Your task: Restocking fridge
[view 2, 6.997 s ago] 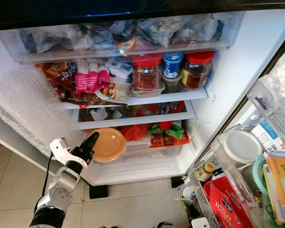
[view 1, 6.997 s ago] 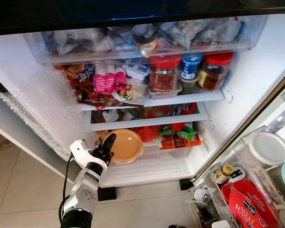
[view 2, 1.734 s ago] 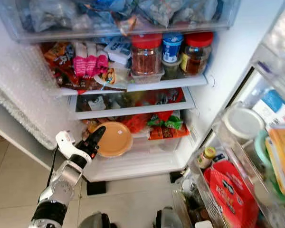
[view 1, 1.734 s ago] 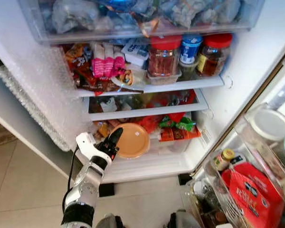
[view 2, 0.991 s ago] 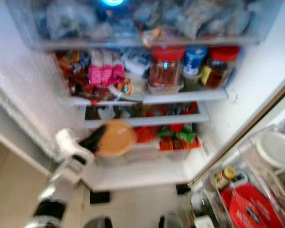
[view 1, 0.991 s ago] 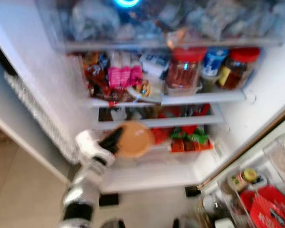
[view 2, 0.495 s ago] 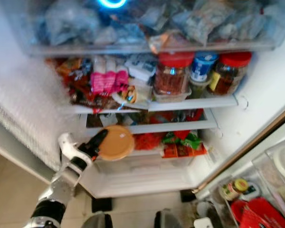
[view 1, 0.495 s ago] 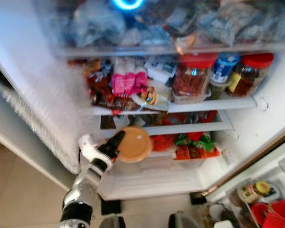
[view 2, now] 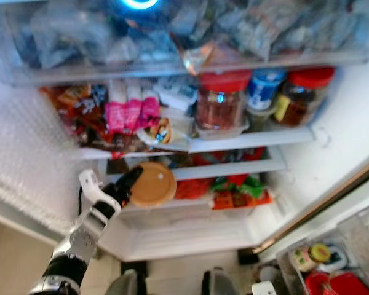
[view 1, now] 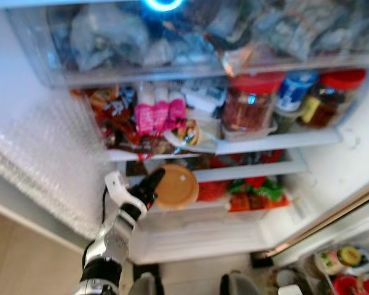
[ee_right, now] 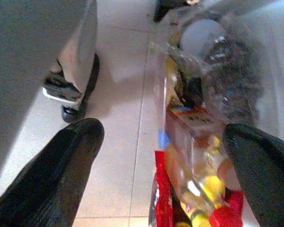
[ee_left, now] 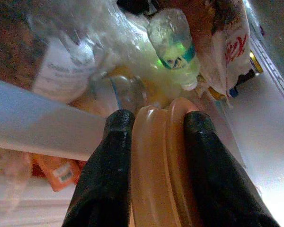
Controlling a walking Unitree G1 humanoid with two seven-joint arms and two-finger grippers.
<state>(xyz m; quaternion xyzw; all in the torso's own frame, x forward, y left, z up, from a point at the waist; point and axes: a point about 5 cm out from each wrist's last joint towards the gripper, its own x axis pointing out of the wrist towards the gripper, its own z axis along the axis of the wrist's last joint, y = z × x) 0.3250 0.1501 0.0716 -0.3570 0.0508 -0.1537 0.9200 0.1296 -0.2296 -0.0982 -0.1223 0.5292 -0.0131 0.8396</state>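
Left wrist view has the left pincer [ee_left: 154,142] clamped on the rim of a tan lidded tub [view 1: 175,185], held at the left front edge of the fridge's lower shelf [view 1: 246,172]. Beyond it lies a water bottle [ee_left: 175,45], its green label unreadable. Right pincer [ee_right: 170,156] gapes wide above the floor [ee_right: 118,118].

Beige tiled floor [ee_right: 118,118] beside fridge door; dark shoe [ee_right: 78,90] and trouser leg [ee_right: 80,45] on it.

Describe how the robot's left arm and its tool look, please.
The left arm is silver metal with a darker band near its lower end. A white block sits at the wrist, and a thin black cable loops beside it. The left tool has two long, rounded black fingers.
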